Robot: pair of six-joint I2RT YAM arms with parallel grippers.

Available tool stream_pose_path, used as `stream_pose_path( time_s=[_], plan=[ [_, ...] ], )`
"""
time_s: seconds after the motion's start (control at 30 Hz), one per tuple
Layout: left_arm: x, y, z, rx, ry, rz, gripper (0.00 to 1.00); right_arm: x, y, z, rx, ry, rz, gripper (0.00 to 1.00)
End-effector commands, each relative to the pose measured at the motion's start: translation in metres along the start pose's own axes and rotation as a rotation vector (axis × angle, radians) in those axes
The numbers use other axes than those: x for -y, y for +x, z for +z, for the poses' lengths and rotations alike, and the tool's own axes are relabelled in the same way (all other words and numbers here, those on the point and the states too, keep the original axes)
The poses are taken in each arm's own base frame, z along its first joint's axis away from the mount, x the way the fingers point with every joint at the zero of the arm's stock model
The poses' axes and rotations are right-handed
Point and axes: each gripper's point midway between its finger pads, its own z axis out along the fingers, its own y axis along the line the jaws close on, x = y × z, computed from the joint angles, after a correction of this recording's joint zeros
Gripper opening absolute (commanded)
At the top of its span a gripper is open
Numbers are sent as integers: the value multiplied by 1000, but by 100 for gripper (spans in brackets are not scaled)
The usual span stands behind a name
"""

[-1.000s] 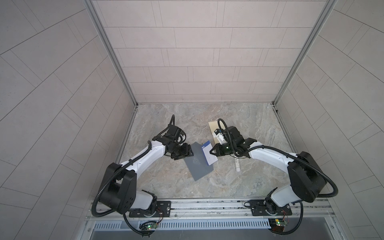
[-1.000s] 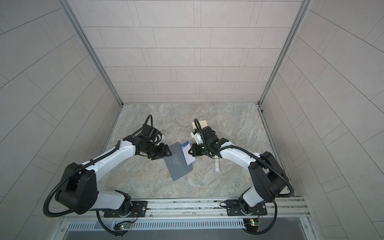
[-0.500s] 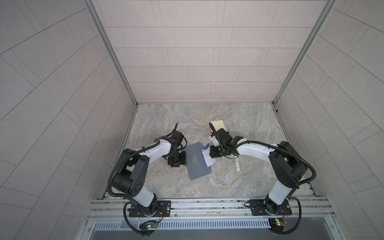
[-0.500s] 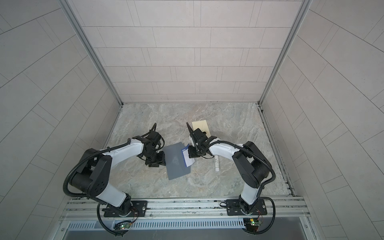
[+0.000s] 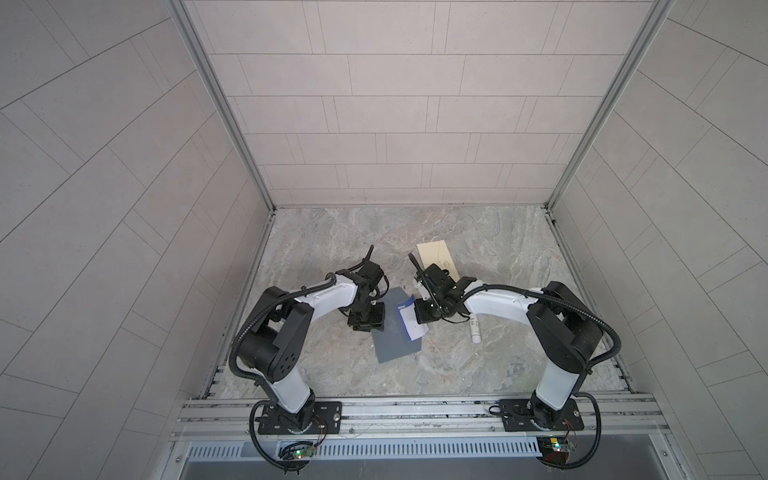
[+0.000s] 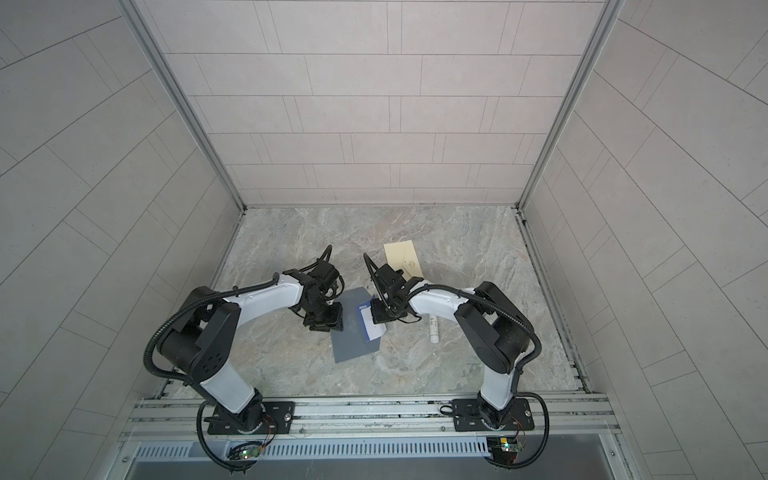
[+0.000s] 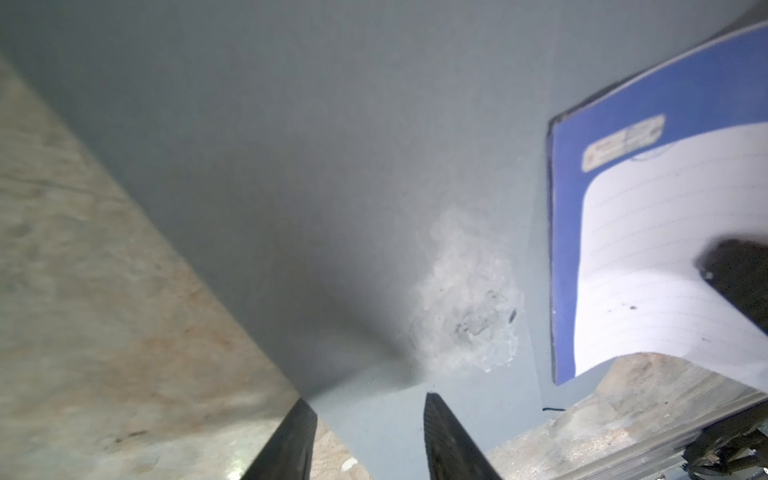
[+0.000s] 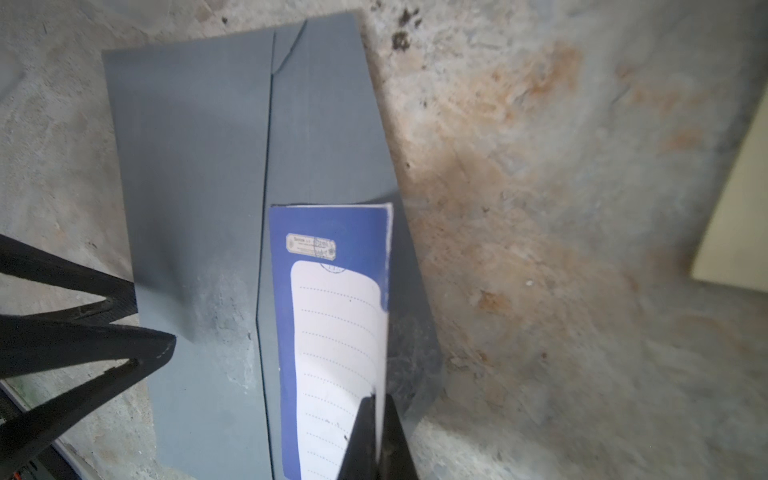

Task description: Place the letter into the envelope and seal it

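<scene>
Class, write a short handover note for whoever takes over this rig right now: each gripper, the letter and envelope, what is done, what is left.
Right gripper: shut on the letter, held over the grey envelope, not visibly inside.
Left gripper: open, at the envelope's opposite edge.
Done: letter gripped and brought onto the envelope.
Left: slide the letter in, close the flap, seal.

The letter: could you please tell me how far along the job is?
Done: the right gripper has the letter pinched. In hand: the letter lies over the grey envelope, with the left gripper open at its edge. Left: sliding it inside, then sealing the envelope.
</scene>
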Motion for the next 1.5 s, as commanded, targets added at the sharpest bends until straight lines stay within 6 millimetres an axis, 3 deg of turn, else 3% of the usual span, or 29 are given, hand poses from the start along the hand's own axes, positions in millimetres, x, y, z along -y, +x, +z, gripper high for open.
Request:
stream_pose_path(
  time_s=[0.0, 0.3, 0.57, 0.8, 0.93, 1.17, 1.47],
  plan=[
    [4, -3, 3, 1, 12, 18, 49, -4, -5, 6, 5, -2, 14, 0],
    [16, -12, 5, 9, 48, 30, 49, -34, -1, 20, -28, -90, -36, 0],
    [17, -12, 5, 9, 45, 33, 49, -29, 2, 21, -24, -52, -16, 0],
    [14, -10, 9, -10, 29, 26, 49, -23, 4, 1, -15, -11, -17, 37],
    [15, -10, 11, -18, 28, 27, 49, -21, 1, -10, 5, 13, -20, 52],
    [20, -10, 11, -19, 41, 46, 49, -13, 1, -13, 1, 67, -18, 58],
    [30, -6, 10, -26, 65, 87, 49, -14, 14, 6, -78, 30, -3, 57]
  ],
)
